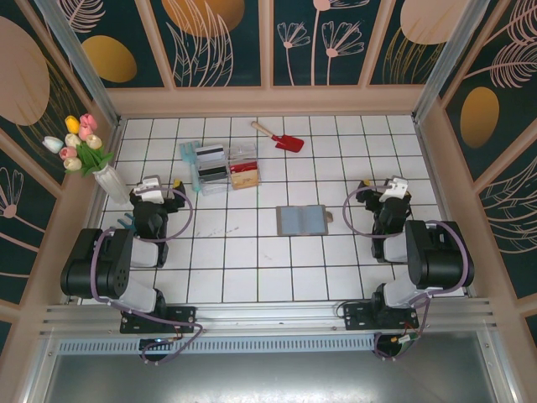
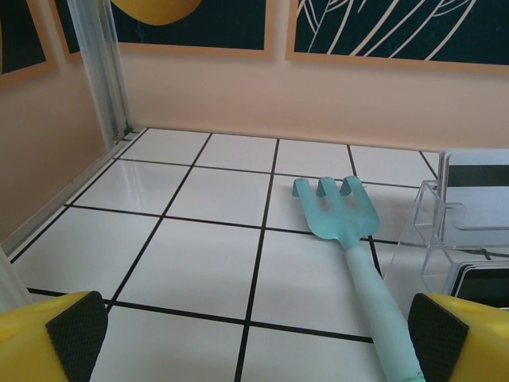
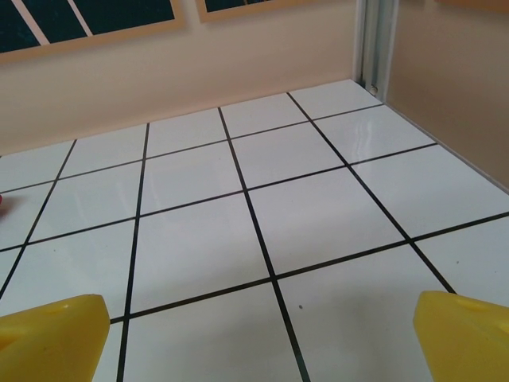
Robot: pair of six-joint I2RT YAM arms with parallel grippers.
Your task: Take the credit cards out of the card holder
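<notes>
Lying open flat between our arms, the thin grey-blue bifold card holder (image 1: 302,221) suits either reach; left jaws and right jaws stand spread.

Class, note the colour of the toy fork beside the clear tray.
The toy fork is pale turquoise; the left wrist view shows it best.

Right gripper (image 3: 262,342): two yellow plastic fingers (image 3: 56,334) at the bottom corners, set wide apart, nothing between them, above a glossy white tiled tabletop with black grout lines (image 3: 302,207). Beyond it, a plain beige back wall (image 3: 159,72) under dark framed panels (image 3: 103,12), and a silvery metal corner post (image 3: 374,40) at upper right. Red sliver (image 3: 2,202) at the left edge, too little to identify.
</notes>
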